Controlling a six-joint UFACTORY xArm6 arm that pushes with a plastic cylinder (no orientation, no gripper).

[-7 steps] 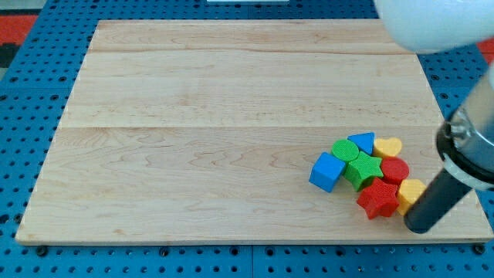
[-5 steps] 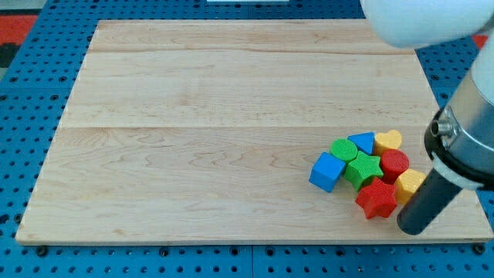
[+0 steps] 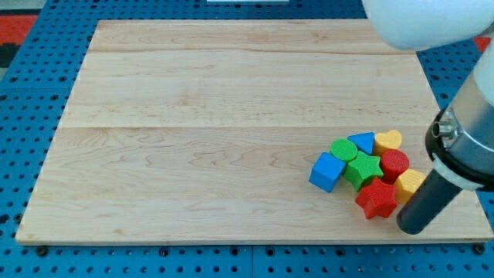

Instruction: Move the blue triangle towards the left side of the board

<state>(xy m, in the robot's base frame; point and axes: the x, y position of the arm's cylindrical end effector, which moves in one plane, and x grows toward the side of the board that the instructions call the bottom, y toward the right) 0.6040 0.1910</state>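
Observation:
The blue triangle [image 3: 361, 142] sits at the top of a tight cluster of blocks at the board's lower right, between a green round block [image 3: 344, 150] and a yellow heart [image 3: 388, 141]. My tip [image 3: 412, 228] is at the cluster's lower right, just below a yellow block [image 3: 410, 183] and right of a red star [image 3: 377, 199]. The tip is well below and right of the blue triangle, with other blocks between them.
The cluster also holds a blue cube [image 3: 327, 171] at its left, a green star [image 3: 363, 169] in the middle and a red round block [image 3: 394, 164]. The wooden board [image 3: 193, 139] lies on a blue pegboard. The arm's white body [image 3: 417, 19] hangs over the upper right.
The rod moved slightly to the view's left, toward the red star and yellow block, then held still. The blocks have barely shifted.

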